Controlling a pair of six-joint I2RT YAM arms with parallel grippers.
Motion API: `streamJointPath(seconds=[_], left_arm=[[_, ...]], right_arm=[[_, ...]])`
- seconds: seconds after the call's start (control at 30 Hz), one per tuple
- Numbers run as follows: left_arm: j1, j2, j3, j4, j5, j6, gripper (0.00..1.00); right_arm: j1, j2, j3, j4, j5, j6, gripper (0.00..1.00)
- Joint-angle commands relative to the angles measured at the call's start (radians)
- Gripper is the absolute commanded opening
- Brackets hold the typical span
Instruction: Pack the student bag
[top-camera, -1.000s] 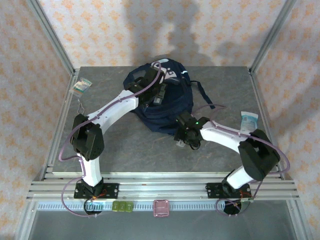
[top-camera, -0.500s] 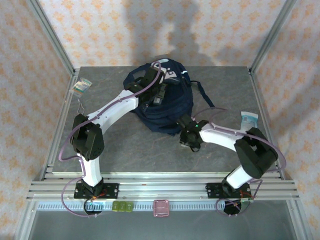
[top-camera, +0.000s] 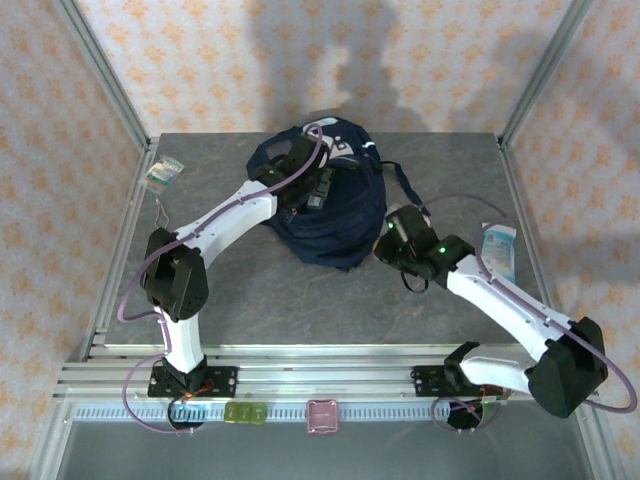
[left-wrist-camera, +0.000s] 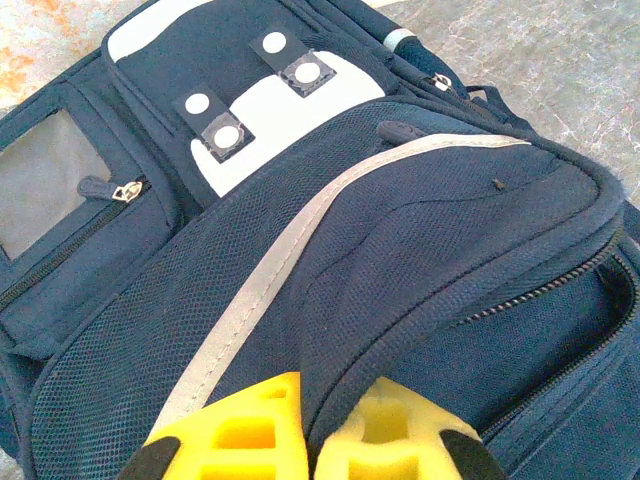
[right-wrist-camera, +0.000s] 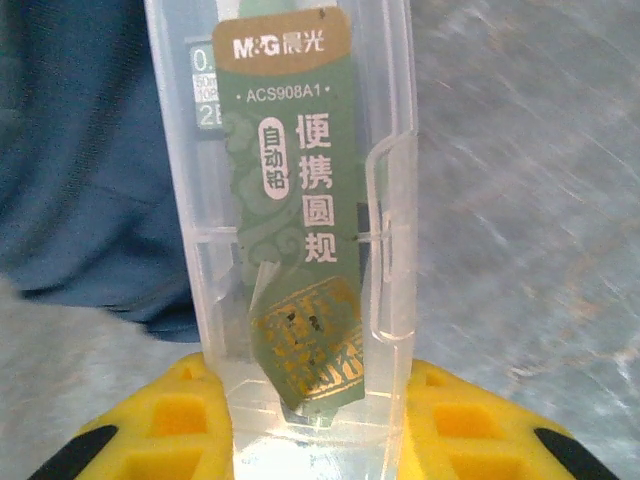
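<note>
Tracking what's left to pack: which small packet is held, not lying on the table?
The clear green-labelled case in the right gripper; the left-edge packet and right-edge packet lie loose.

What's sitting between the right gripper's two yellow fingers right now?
A clear plastic case with a green M&G label, held at its lower end between the right gripper's yellow fingers. The right wrist view shows it, the student bag behind it.

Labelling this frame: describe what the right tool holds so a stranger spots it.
Find the navy student bag; the right tool sits at its right edge. It grips a clear plastic case with a green M&G label, unlike the flat packet lying nearby.
</note>
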Motion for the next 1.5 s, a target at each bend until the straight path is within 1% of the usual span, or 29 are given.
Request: streamJointPath(seconds=[0.0, 0.1, 0.23, 0.37, 0.43, 0.47, 0.5, 0.57, 0.6, 0.63, 0.73, 0.8, 0.83, 0.87, 0.9, 0.93, 1.03, 1.13, 1.17, 1.2, 1.27, 1.33, 1.4, 1.47], left_arm=[[0.003, -0.075, 0.026, 0.080, 0.002, -0.030, 0.00], [0.003, -0.074, 0.043, 0.070, 0.016, -0.039, 0.00], [0.002, -0.081, 0.055, 0.072, 0.035, -0.056, 0.00], [0.002, -0.088, 0.060, 0.072, 0.061, -0.076, 0.00], [0.002, -0.091, 0.060, 0.072, 0.073, -0.084, 0.00], [0.002, -0.092, 0.059, 0.072, 0.076, -0.086, 0.00], [0.002, -0.092, 0.060, 0.073, 0.077, -0.089, 0.00], [0.002, -0.094, 0.061, 0.070, 0.077, -0.090, 0.00], [0.002, -0.095, 0.060, 0.068, 0.077, -0.091, 0.00], [0.002, -0.097, 0.061, 0.068, 0.079, -0.092, 0.00], [0.002, -0.103, 0.048, 0.071, 0.077, -0.095, 0.00], [0.002, -0.109, 0.037, 0.078, 0.079, -0.096, 0.00], [0.002, -0.111, 0.035, 0.078, 0.082, -0.099, 0.00], [0.002, -0.111, 0.034, 0.078, 0.085, -0.101, 0.00], [0.002, -0.110, 0.030, 0.079, 0.091, -0.107, 0.00], [0.001, -0.111, 0.030, 0.081, 0.099, -0.110, 0.00], [0.000, -0.108, 0.026, 0.091, 0.114, -0.126, 0.00], [-0.002, -0.103, 0.027, 0.100, 0.128, -0.147, 0.00], [-0.003, -0.103, 0.024, 0.104, 0.137, -0.155, 0.00], [-0.004, -0.103, 0.022, 0.111, 0.145, -0.165, 0.00], [-0.006, -0.103, 0.011, 0.126, 0.163, -0.182, 0.00], [-0.010, -0.100, 0.000, 0.136, 0.173, -0.195, 0.00], [-0.012, -0.091, -0.007, 0.144, 0.184, -0.209, 0.00], [-0.015, -0.080, -0.006, 0.144, 0.185, -0.222, 0.00]], right_arm=[[-0.002, 0.084, 0.087, 0.093, -0.111, -0.095, 0.25], [-0.007, 0.199, 0.162, 0.194, -0.240, -0.109, 0.25], [-0.037, 0.403, 0.314, 0.251, -0.337, -0.099, 0.25], [-0.083, 0.549, 0.420, 0.332, -0.361, -0.038, 0.27], [-0.102, 0.600, 0.471, 0.351, -0.355, -0.005, 0.38], [-0.110, 0.628, 0.496, 0.379, -0.367, 0.010, 0.47], [-0.115, 0.643, 0.509, 0.396, -0.377, 0.025, 0.52], [-0.119, 0.643, 0.489, 0.482, -0.416, 0.050, 0.56], [-0.119, 0.636, 0.471, 0.522, -0.428, 0.068, 0.61], [-0.119, 0.632, 0.458, 0.548, -0.435, 0.078, 0.61], [-0.120, 0.629, 0.429, 0.563, -0.433, 0.080, 0.60], [-0.121, 0.628, 0.394, 0.581, -0.437, 0.085, 0.54], [-0.122, 0.627, 0.379, 0.593, -0.437, 0.087, 0.45], [-0.122, 0.628, 0.366, 0.597, -0.432, 0.091, 0.30], [-0.122, 0.630, 0.355, 0.608, -0.431, 0.098, 0.18], [-0.122, 0.636, 0.351, 0.622, -0.434, 0.104, 0.15], [-0.122, 0.687, 0.373, 0.662, -0.450, 0.124, 0.15], [-0.115, 0.761, 0.435, 0.675, -0.485, 0.135, 0.15], [-0.111, 0.777, 0.442, 0.697, -0.514, 0.136, 0.13], [-0.108, 0.781, 0.428, 0.751, -0.551, 0.143, 0.11], [-0.108, 0.759, 0.385, 0.819, -0.584, 0.147, 0.12], [-0.108, 0.712, 0.343, 0.786, -0.555, 0.104, 0.17], [-0.111, 0.644, 0.282, 0.729, -0.511, 0.054, 0.31], [-0.115, 0.568, 0.224, 0.661, -0.461, 0.011, 0.37]])
